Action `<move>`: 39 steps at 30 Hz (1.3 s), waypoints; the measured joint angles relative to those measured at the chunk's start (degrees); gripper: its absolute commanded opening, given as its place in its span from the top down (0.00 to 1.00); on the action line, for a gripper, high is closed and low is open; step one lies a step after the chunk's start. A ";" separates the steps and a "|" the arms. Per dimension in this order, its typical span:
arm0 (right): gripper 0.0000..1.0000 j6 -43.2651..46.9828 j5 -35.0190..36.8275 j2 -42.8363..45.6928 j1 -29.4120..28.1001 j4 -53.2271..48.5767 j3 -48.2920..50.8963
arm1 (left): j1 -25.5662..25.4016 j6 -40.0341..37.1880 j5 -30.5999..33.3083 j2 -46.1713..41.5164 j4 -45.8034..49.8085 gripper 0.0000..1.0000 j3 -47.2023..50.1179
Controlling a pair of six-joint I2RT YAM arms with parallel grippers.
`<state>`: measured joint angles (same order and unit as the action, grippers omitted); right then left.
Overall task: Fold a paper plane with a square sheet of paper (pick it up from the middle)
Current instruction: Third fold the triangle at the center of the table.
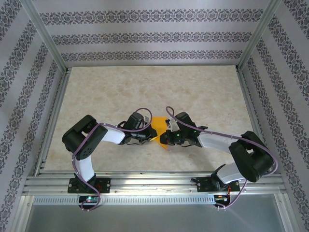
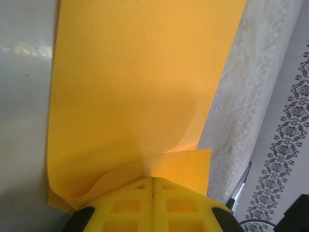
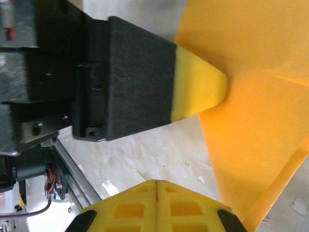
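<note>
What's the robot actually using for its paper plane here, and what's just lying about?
In the job: paper; left gripper, shut on it; right gripper, shut, holding nothing.
Just surroundings: table; metal frame; patterned walls.

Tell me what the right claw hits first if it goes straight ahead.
Probably the left claw, crossing just ahead of the right claw; the orange paper sheet lies off to the side. Depth is unclear.
</note>
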<state>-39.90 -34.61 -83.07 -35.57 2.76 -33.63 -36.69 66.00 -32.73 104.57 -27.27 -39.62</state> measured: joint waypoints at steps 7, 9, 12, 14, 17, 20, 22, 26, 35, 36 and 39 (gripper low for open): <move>0.98 -0.48 0.31 -4.13 -1.46 -1.14 -3.06 | 0.00 -0.42 0.00 0.00 0.04 1.00 -0.02; 0.98 -0.48 0.70 -4.96 -1.49 -1.40 -3.82 | 0.00 -0.44 0.00 0.00 0.07 1.00 -0.04; 0.98 -0.46 1.14 -6.40 -1.84 -1.73 -4.74 | 0.00 -0.48 -0.02 0.00 0.09 1.00 -0.04; 0.98 -0.44 1.46 -7.37 -2.01 -2.05 -5.11 | 0.00 -0.61 -0.02 0.00 0.09 1.00 -0.04; 0.98 -0.35 2.29 -8.39 -2.21 -2.97 -5.27 | 0.00 -0.63 -0.02 0.00 0.11 1.00 -0.04; 0.98 -0.26 3.26 -8.92 -2.19 -3.93 -5.27 | 0.00 -0.66 -0.02 0.00 0.15 1.00 -0.04; 0.98 -0.28 3.72 -9.14 -2.19 -4.31 -5.27 | 0.00 -0.68 -0.02 0.00 0.17 1.00 -0.07; 0.98 -0.28 3.89 -9.35 -2.19 -4.24 -5.09 | 0.00 -0.90 -0.02 0.00 0.42 1.00 -0.15; 0.96 -0.33 3.56 -9.29 -2.03 -2.54 -2.58 | 0.00 -1.05 -0.02 0.00 0.90 1.00 -0.37; 0.96 -0.33 3.54 -9.18 -2.03 -2.25 -2.36 | 0.00 -1.05 -0.02 0.00 0.92 1.00 -0.37; 0.95 -0.39 3.52 -8.70 -2.03 -1.20 -1.51 | 0.00 -1.05 -0.02 0.00 0.94 1.00 -0.39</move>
<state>-40.29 -31.09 -91.77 -37.60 1.56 -35.14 -36.69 64.95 -32.75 104.57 -26.33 -40.01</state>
